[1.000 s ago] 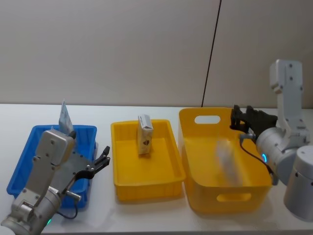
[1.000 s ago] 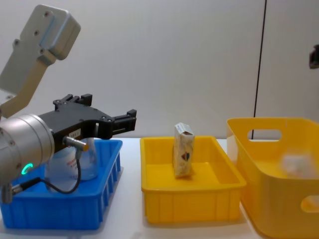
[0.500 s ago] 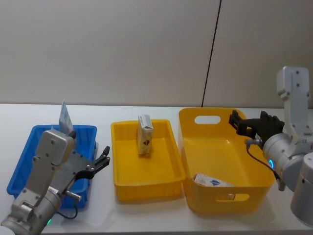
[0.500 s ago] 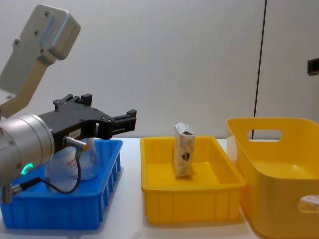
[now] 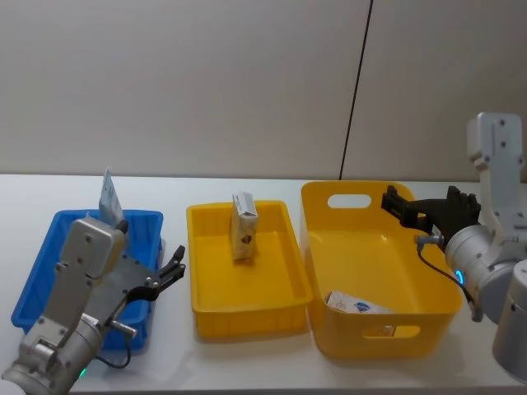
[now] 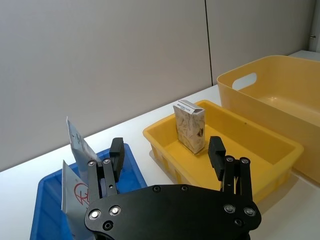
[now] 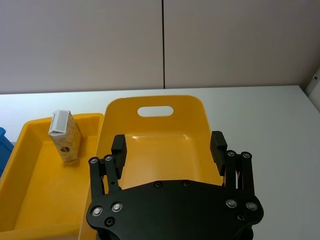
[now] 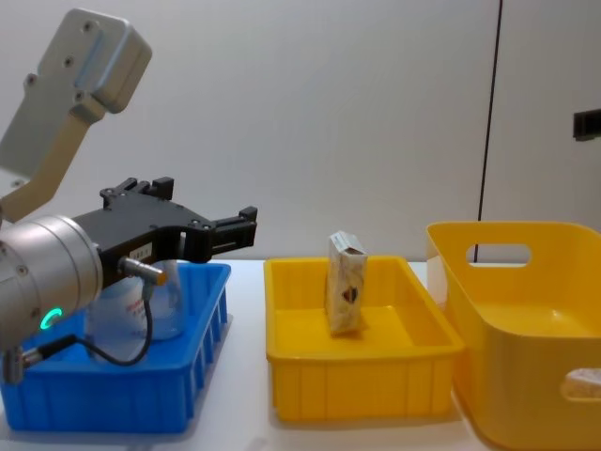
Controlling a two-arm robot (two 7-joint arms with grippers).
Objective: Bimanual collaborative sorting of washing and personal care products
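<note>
Left end effector [image 5: 170, 274] hovers just left of the shallow yellow plastic tray [image 5: 247, 317], fingers spread wide, gripping nothing. A small white-grey cardboard carton [image 5: 244, 225] stands upright in that tray. Right end effector [image 5: 424, 206], also wide open and empty, hangs over the deep yellow plastic bin [image 5: 346, 341] right of the tray. A second carton [image 5: 356, 304] lies flat inside the bin.

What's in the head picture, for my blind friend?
A carton lies in the yellow basket, the open right tool above its rim. Another carton stands in the yellow tray, the open left tool by the blue tray.
</note>
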